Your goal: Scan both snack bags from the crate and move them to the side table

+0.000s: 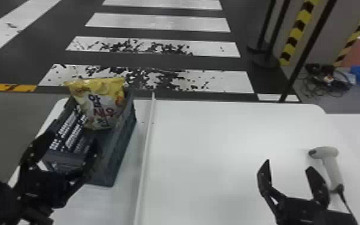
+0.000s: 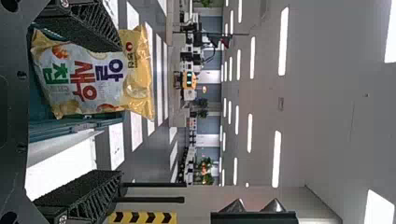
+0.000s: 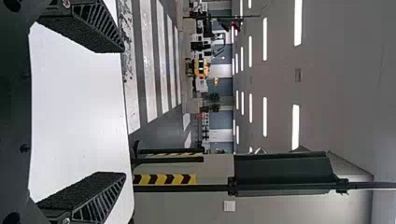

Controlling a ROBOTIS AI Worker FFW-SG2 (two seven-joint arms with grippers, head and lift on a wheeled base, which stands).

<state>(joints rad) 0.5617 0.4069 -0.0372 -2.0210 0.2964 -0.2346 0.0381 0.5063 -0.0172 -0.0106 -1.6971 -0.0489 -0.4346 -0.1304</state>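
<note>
In the head view, my left gripper (image 1: 68,146) stands open over the near end of the dark crate (image 1: 121,131). A yellow and white snack bag (image 1: 101,104) stands upright at the crate's far end, beyond those fingers. The left wrist view has the snack bag (image 2: 88,79) ahead of my open left gripper (image 2: 119,112), nothing between its fingers. A second bag cannot be made out. My right gripper (image 1: 288,169) is open above the white table, just left of the grey scanner (image 1: 332,167); the right wrist view has this right gripper (image 3: 123,114) with nothing held.
The white table shows through slots in the crate's left side. A raised white strip (image 1: 146,143) runs along the table (image 1: 218,134) between crate and right arm. The scanner's cable trails toward the near edge. Another white surface (image 1: 355,131) adjoins at the right.
</note>
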